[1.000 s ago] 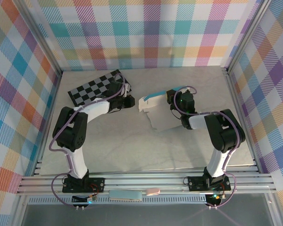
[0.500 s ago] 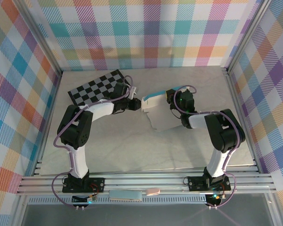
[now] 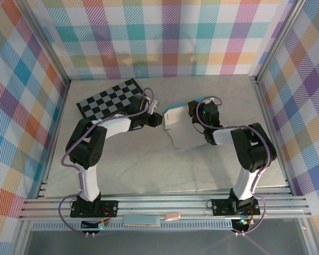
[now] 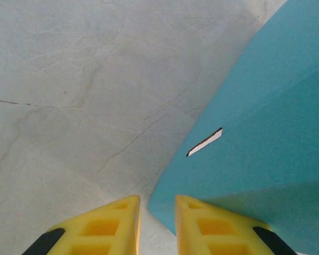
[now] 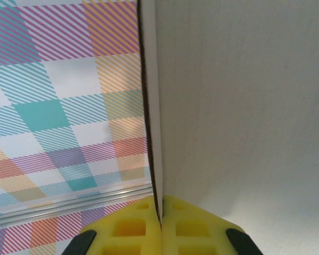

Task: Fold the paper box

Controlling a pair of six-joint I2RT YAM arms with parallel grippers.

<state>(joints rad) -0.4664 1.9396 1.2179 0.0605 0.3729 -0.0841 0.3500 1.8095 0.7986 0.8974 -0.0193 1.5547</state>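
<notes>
Right end effector (image 5: pixel 160 212) clamps the paper box (image 5: pixel 239 106); left end effector (image 4: pixel 157 206) gapes slightly.

The paper box (image 3: pixel 182 130) stands raised in the middle of the worktop (image 3: pixel 149 170), blocking passage there. The checkerboard (image 3: pixel 106 100) lies flat back left. The near half lies free; plaid walls (image 3: pixel 165 37) close three sides.

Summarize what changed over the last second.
The left fingers swung right from the checkerboard to the left edge of the paper box, slightly apart; that edge shifted right a little. The right fingers stayed shut on the box.
</notes>
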